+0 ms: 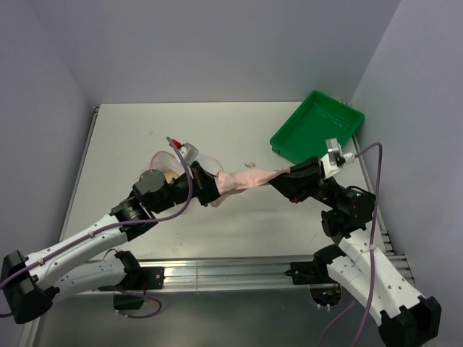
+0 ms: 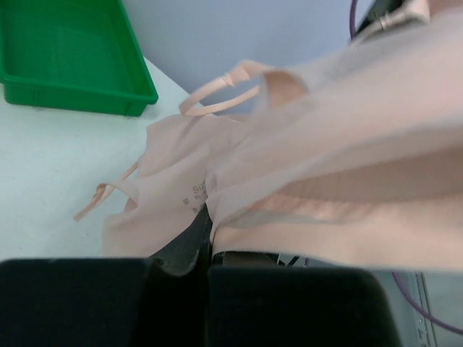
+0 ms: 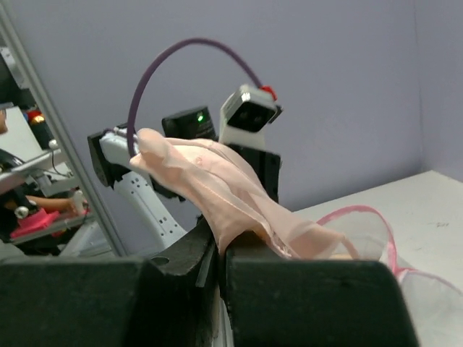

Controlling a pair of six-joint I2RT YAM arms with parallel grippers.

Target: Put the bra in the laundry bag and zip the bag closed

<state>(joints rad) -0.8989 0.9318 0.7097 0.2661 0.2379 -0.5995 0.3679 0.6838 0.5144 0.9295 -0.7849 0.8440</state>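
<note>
The peach-beige bra (image 1: 249, 178) hangs stretched above the table between my two grippers. My left gripper (image 1: 214, 194) is shut on its left end, and in the left wrist view the fabric (image 2: 304, 152) spreads out from the closed jaws (image 2: 208, 233). My right gripper (image 1: 287, 176) is shut on the right end, with the cloth (image 3: 217, 181) rising from between its jaws (image 3: 221, 246). The laundry bag (image 1: 166, 160), white mesh with pink trim, lies open on the table behind the left wrist. Its pink rim (image 3: 362, 214) shows in the right wrist view.
A green plastic tray (image 1: 318, 124) sits tilted in the far right corner against the wall and also shows in the left wrist view (image 2: 72, 65). Grey walls enclose the table on three sides. A purple cable loops beside each wrist.
</note>
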